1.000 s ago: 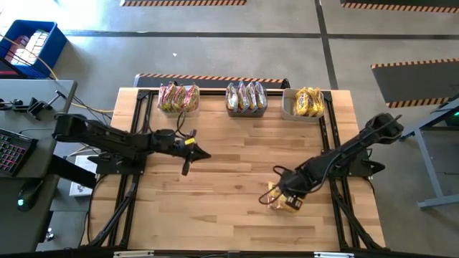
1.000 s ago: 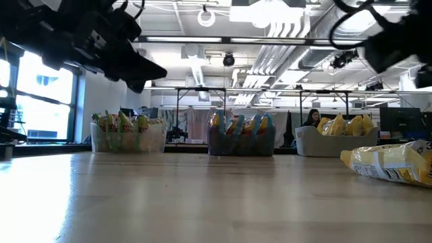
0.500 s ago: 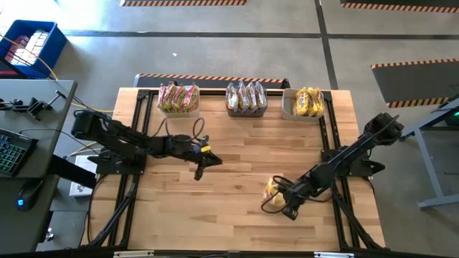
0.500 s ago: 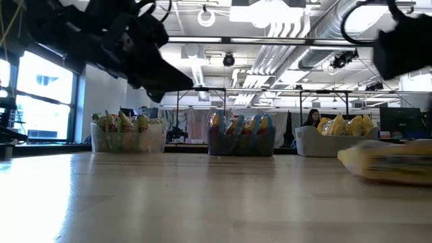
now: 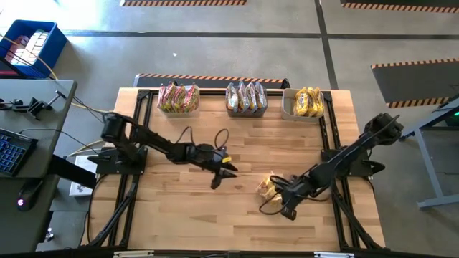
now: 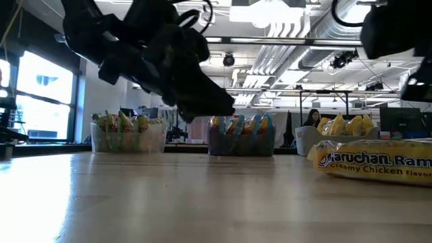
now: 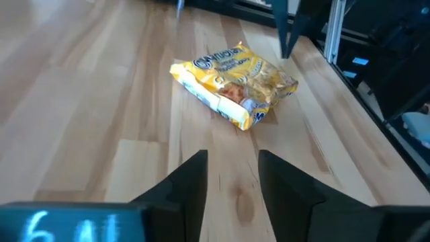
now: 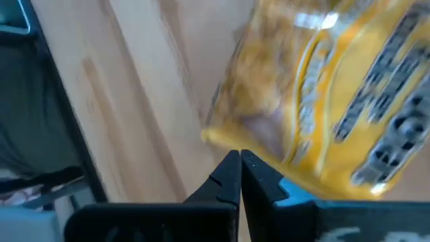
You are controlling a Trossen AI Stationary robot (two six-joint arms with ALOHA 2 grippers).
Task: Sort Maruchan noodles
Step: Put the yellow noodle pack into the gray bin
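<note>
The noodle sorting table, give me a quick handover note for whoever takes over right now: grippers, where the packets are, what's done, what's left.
Left gripper: open, empty, above the table's middle, pointed at the loose packet.
Right gripper: shut, fingertips just clear of that packet, not holding it.
Loose yellow Creamy Chicken packet: flat on the table, right of centre.
Done: packets stand in three bins along the far edge, the left bin, middle bin and right bin, the last holding yellow ones.
Left: the loose packet, probably for the right bin.
</note>
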